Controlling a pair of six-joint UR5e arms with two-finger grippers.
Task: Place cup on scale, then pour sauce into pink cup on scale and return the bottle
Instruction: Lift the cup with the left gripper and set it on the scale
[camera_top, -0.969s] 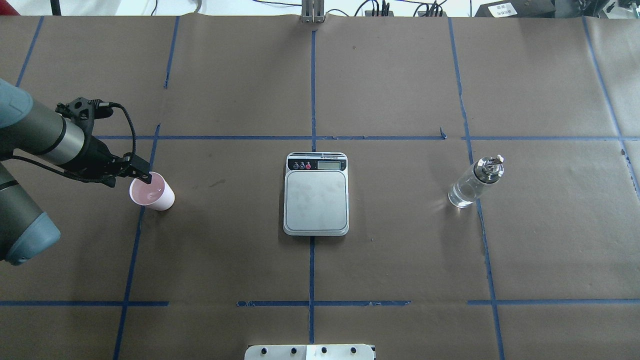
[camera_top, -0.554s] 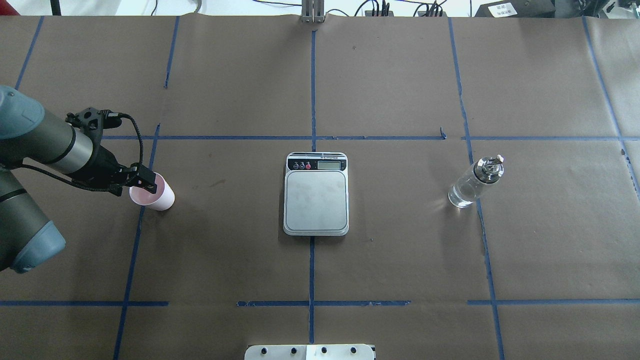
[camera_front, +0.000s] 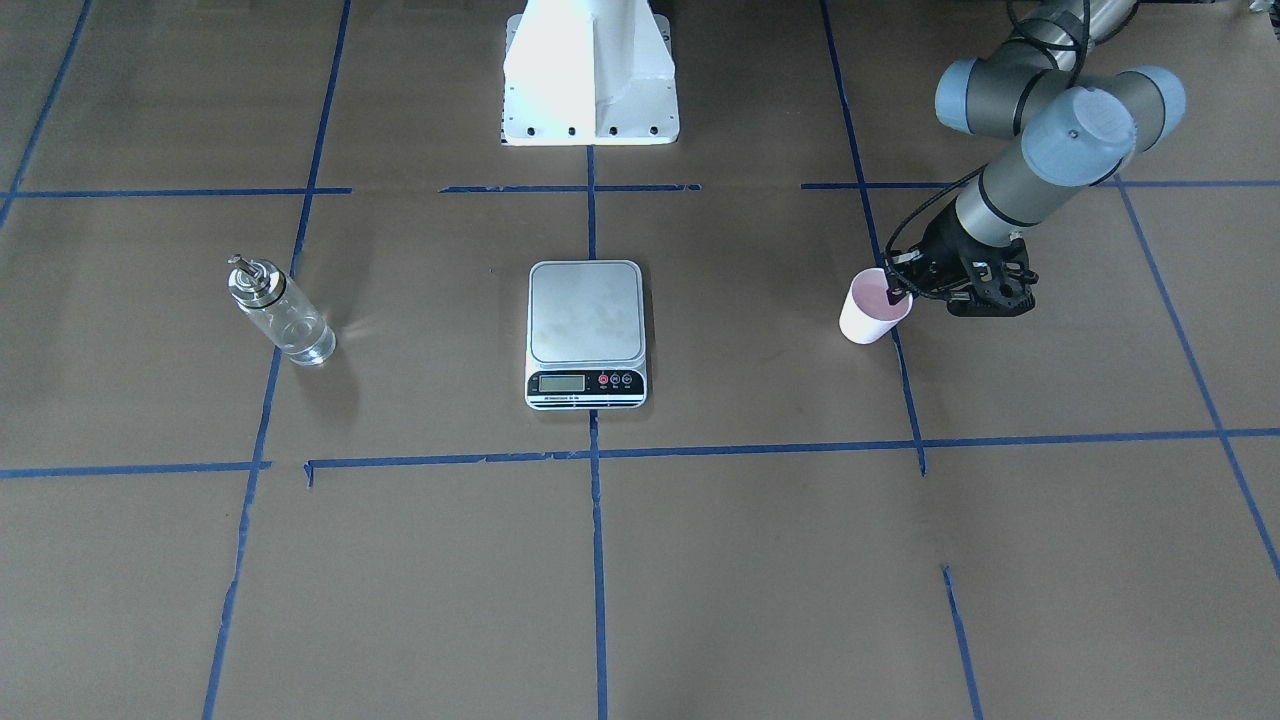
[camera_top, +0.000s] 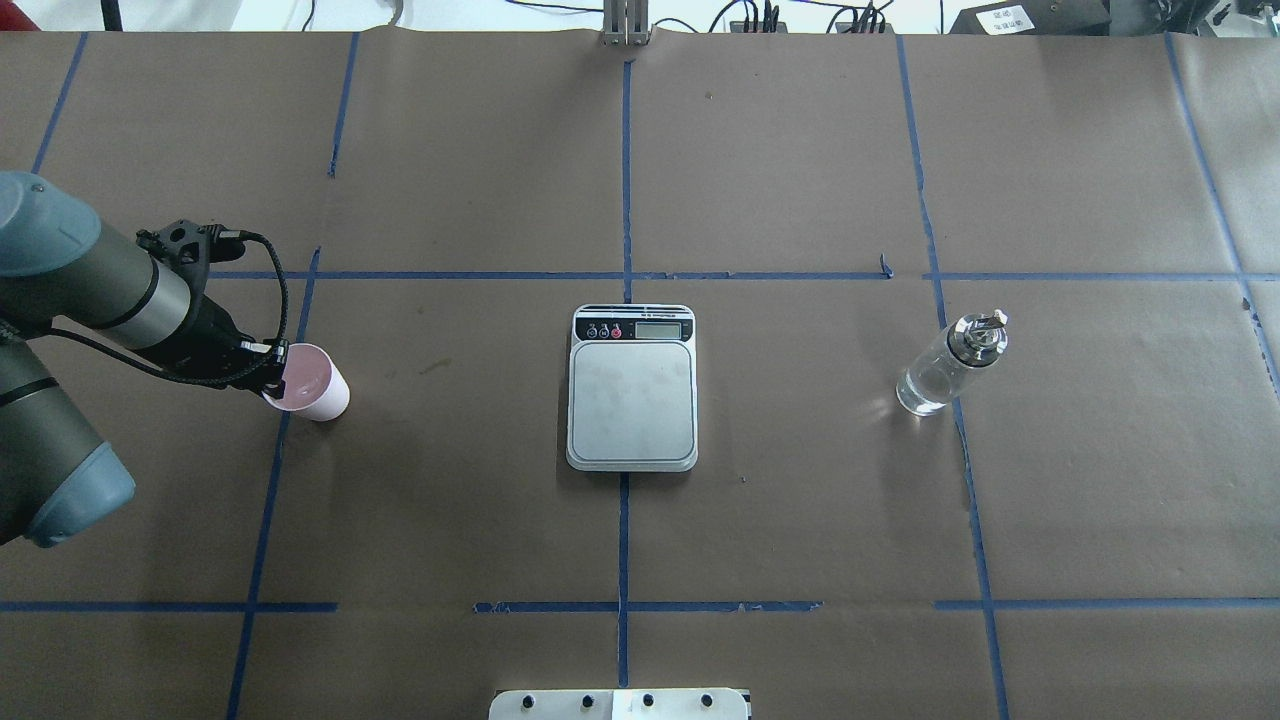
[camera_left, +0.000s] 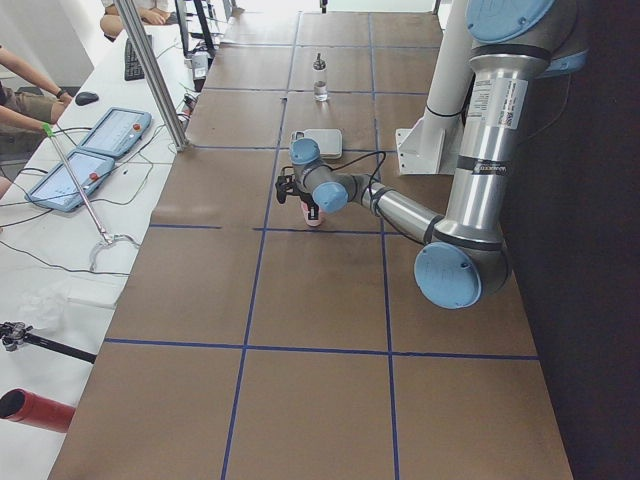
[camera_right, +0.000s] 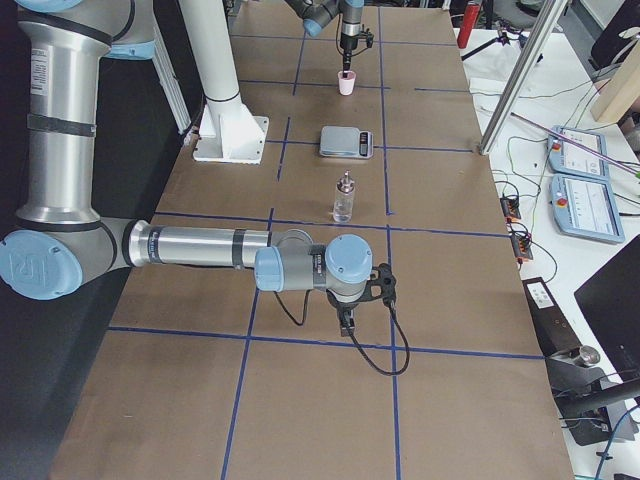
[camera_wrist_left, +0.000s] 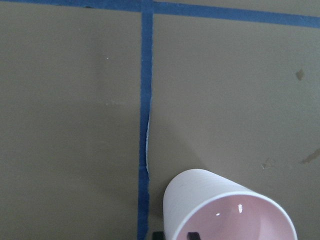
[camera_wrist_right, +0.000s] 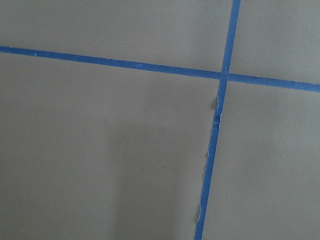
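Observation:
The pink cup (camera_top: 312, 388) stands upright on the table's left side, also seen in the front view (camera_front: 868, 318) and the left wrist view (camera_wrist_left: 225, 210). My left gripper (camera_top: 276, 374) is at its rim. One fingertip (camera_wrist_left: 191, 235) is inside the cup and the other is outside the wall, with a gap still showing. The scale (camera_top: 632, 400) lies bare at the centre. The glass bottle (camera_top: 945, 365) stands to the right of it. My right gripper (camera_right: 346, 318) hangs low over bare table, far from the bottle; I cannot tell if it is open or shut.
The table is covered in brown paper with blue tape lines (camera_top: 625, 200). The robot's white base plate (camera_front: 590, 70) sits on the near side of the scale. Operators' tablets (camera_left: 100, 150) lie on a side table.
My left gripper has drawn back toward the cup's left rim and sunk lower, so its fingers now straddle the wall. The cup, scale and bottle have not moved.

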